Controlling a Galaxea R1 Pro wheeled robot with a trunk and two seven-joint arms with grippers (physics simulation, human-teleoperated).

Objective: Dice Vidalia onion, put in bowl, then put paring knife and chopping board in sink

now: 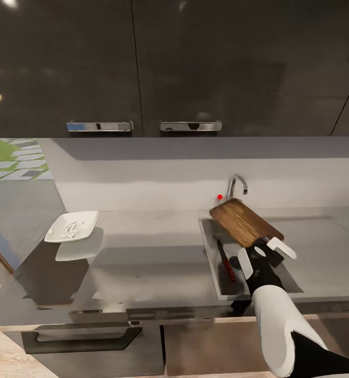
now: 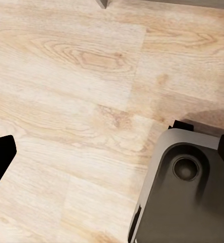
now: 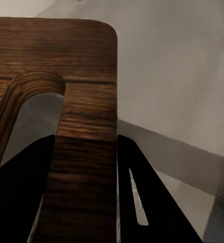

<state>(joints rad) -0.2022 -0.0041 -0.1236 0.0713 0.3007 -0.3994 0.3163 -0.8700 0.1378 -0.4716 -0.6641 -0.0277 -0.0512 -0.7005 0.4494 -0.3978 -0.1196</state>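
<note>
The chopping board [image 1: 245, 222] is clamped at its slot end by the right gripper [image 1: 266, 253] above the sink [image 1: 208, 247], its long axis slanting toward the faucet [image 1: 236, 186]. The paring knife [image 1: 227, 261] lies in the basin.

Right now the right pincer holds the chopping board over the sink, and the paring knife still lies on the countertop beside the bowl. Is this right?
Not quite. The paring knife lies inside the sink, as the head view shows. The right pincer does hold the chopping board over it.
</note>
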